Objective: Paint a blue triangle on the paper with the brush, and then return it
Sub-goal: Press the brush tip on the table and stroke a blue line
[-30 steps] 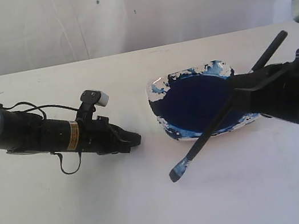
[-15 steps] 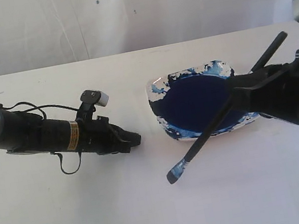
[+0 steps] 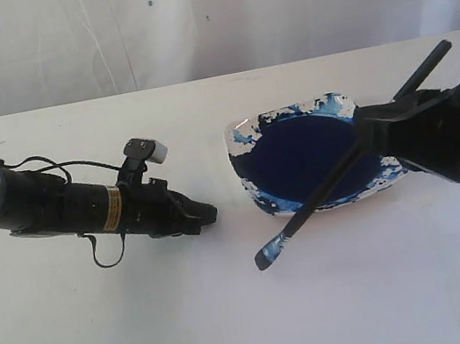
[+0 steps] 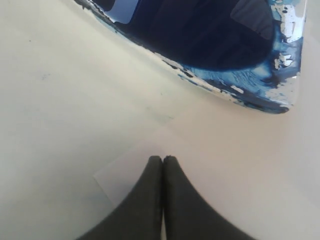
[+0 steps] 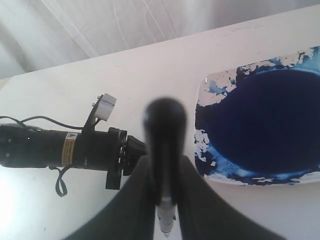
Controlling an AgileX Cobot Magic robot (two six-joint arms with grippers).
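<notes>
**Exterior view:** My right hand is clamped narrow on the brush. Over the last second it has drawn up and back a touch, so the blue-stained tip now sits slightly nearer the dish. The tip hangs just in front of the dish's near rim, seemingly clear of the white surface below. My left hand has not stirred and lies low over the table, well to the left of the dish.

**Left wrist view:** My left fingers are pressed together on nothing, with their tips at a corner of the paper. The paper stops short of the dish, and no blue stroke shows on it.

**Right wrist view:** The black stick stands gripped between my right fingers, bristles pointing down, with the pool of dark paint off to one side.

The shift is slight. I read it as a loaded brush being carried toward the paper, with the triangle not yet begun.
</notes>
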